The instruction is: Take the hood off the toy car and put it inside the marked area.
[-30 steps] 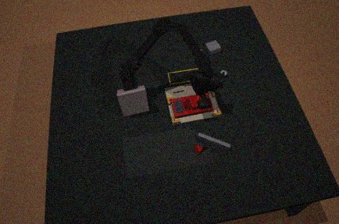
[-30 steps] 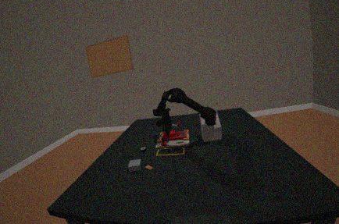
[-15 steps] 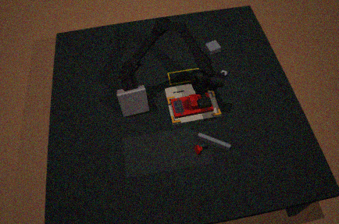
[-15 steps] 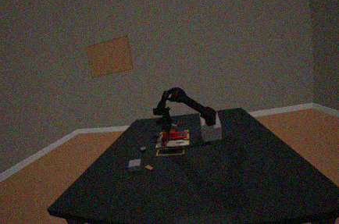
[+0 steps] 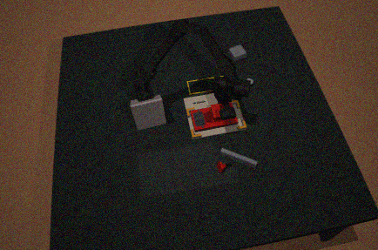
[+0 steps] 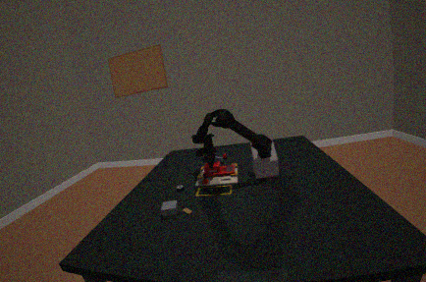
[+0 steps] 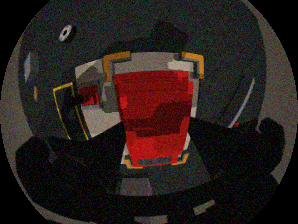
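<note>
The red toy car sits on a white base plate with orange corner marks. My gripper is down over the car's right end and the red car fills the middle of the wrist view. The hood still sits on the car. The marked area is a yellow outlined rectangle on the table, just beyond the base plate, with nothing in it.
The arm's grey base box stands left of the car. A grey cube, a white ring, a grey bar and a small red piece lie around on the dark table.
</note>
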You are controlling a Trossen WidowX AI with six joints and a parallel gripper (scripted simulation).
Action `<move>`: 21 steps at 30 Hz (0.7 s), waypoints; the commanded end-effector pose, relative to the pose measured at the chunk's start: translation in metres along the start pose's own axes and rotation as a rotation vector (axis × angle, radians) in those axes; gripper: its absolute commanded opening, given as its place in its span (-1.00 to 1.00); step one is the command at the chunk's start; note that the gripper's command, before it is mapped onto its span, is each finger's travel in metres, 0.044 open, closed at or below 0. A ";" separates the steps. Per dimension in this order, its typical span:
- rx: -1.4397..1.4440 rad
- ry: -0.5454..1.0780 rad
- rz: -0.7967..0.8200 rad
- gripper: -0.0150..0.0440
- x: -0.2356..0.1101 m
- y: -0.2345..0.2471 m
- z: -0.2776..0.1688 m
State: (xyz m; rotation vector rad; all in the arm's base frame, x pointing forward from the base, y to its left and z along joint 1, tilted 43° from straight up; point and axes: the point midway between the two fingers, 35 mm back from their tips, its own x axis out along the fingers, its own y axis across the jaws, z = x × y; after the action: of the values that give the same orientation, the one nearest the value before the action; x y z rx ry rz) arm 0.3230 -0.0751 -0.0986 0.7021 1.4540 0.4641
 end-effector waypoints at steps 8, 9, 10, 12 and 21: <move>-0.008 -0.005 -0.006 -0.49 -0.010 0.000 0.002; -0.008 -0.005 -0.006 -0.49 -0.010 0.000 0.002; -0.008 -0.005 -0.006 -0.49 -0.011 -0.001 0.002; -0.008 -0.005 -0.007 -0.49 -0.017 -0.001 0.002; -0.008 -0.005 -0.008 -0.49 -0.055 -0.001 0.001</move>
State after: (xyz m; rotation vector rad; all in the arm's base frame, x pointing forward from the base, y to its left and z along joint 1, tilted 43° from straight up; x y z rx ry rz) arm 0.3185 -0.1069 -0.0665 0.7056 1.4555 0.4606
